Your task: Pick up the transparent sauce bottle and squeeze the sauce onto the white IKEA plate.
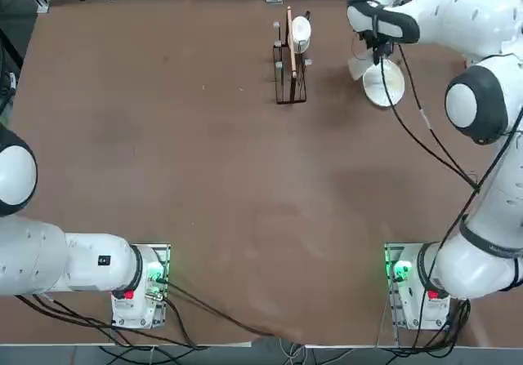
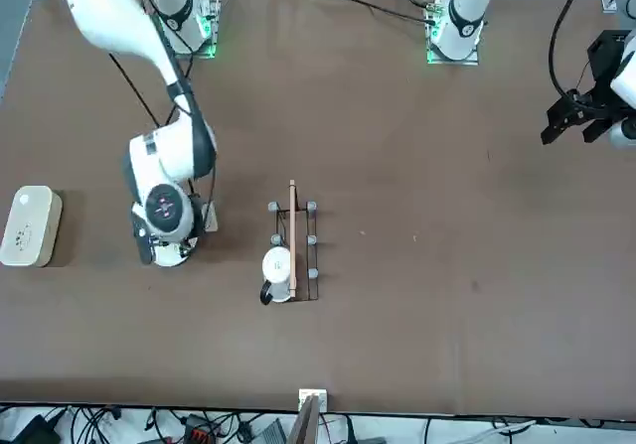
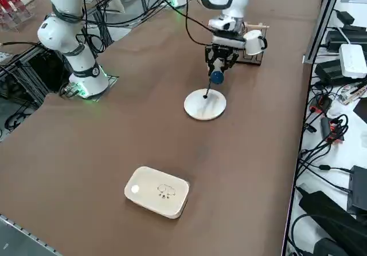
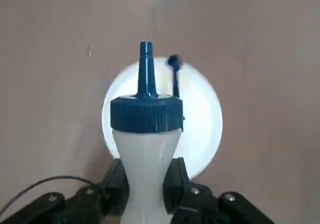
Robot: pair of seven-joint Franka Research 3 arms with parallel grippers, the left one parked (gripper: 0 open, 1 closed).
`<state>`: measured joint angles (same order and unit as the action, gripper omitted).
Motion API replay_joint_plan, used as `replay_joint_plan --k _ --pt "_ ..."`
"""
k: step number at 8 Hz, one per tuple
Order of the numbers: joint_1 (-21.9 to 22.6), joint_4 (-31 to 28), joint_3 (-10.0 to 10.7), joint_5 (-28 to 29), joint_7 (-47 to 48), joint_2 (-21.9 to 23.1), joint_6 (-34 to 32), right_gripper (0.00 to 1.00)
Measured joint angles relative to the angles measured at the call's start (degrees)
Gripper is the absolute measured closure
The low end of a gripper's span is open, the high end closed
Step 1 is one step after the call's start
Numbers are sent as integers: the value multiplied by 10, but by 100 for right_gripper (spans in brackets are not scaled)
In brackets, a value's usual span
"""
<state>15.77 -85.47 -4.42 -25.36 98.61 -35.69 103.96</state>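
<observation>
My right gripper (image 4: 146,178) is shut on the transparent sauce bottle (image 4: 145,149), clamping its slim whitish body between both fingers. The blue cap (image 4: 145,114) and open nozzle point down at the white IKEA plate (image 4: 200,119), which lies on the table right below. In the right side view the gripper (image 3: 221,58) hangs above the plate (image 3: 205,106), with the bottle's blue cap (image 3: 217,77) just over it. From overhead the wrist covers the bottle, and the plate (image 1: 386,86) shows at the far right of the table. No sauce is visible on the plate.
A wire rack with a white mug (image 1: 299,32) stands left of the plate, also seen as the rack (image 3: 252,41) just behind the gripper. A white rounded-rectangular container (image 3: 157,191) lies nearer the table's right edge, well apart from the plate.
</observation>
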Motion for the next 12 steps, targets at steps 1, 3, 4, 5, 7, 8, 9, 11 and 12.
replay_joint_plan --k 1,3,4,5,7,8,9,11,12 --pt "14 0 0 -40 31 0 -21 63" --pt "35 0 1 -123 85 -4 -73 63" --pt "42 0 1 -166 99 -6 -106 63" --pt "49 0 2 -207 109 -8 -144 63" --pt "59 0 2 -255 125 -12 -206 63" --pt "63 0 2 -267 135 -15 -241 63" --pt "64 0 3 -279 146 -20 -281 63" --pt "57 -3 16 -284 209 -38 -341 63" --pt "37 -10 21 -279 251 -46 -350 63"
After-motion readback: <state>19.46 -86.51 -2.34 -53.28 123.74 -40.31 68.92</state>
